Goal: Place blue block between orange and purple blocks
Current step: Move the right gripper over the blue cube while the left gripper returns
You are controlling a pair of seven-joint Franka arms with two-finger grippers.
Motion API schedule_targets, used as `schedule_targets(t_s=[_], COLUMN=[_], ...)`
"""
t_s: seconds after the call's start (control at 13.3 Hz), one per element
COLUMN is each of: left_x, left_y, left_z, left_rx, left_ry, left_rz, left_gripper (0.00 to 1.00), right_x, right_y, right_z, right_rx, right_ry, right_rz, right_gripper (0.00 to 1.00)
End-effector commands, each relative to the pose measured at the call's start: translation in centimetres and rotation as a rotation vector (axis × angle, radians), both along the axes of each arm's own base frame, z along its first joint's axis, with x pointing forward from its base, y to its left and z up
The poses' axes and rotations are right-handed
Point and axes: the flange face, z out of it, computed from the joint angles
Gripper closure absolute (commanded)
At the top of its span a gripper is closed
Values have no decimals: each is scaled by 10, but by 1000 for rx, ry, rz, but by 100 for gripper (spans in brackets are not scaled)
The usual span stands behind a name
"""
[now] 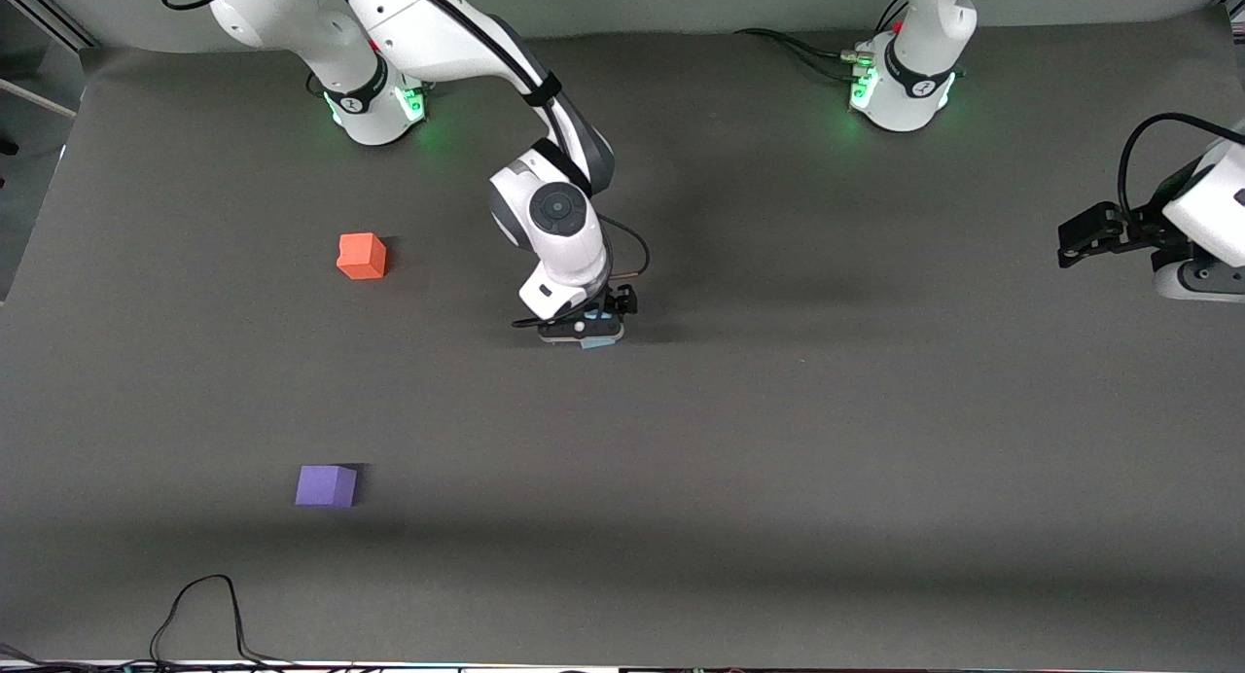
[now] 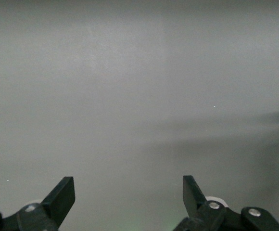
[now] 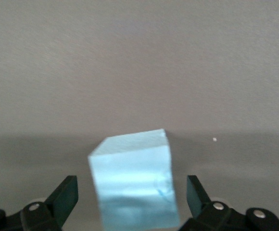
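The blue block (image 1: 601,342) rests on the dark mat near the table's middle, mostly hidden under the right arm's hand. My right gripper (image 1: 584,331) is coming down open above it. In the right wrist view the blue block (image 3: 132,185) sits between the two fingers of the right gripper (image 3: 132,192) with a gap on each side. The orange block (image 1: 362,256) lies toward the right arm's end. The purple block (image 1: 326,485) lies nearer the front camera than the orange one. My left gripper (image 1: 1078,243) waits open at the left arm's end, the left gripper (image 2: 129,190) holding nothing.
A black cable (image 1: 199,610) loops onto the mat at the edge nearest the front camera. The two arm bases (image 1: 374,109) (image 1: 905,94) stand along the edge farthest from it. Bare mat lies between the orange and purple blocks.
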Motion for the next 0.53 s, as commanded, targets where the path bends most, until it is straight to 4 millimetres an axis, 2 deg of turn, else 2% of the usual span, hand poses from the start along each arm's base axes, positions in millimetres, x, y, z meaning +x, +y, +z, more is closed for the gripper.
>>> schedule_targets(t_s=[0.0,0.3,0.38,0.45], left_x=[-11,-14,-14,-14], left_y=[1,-1,0,0], left_z=[3,5,5,5], left_rx=[16,16,18,18], left_ry=[7,18,18,16], left_rz=[-22,-26,-25,-23], left_gripper=[0,0,0,0], right_x=[7,7,6,6], right_y=[10,9,9,9], right_z=[-7,-15,-17,-17], right_rx=[21,12,10,11], right_ry=[5,11,10,9], right_rz=[5,8,12,12], right_gripper=[0,0,6,16])
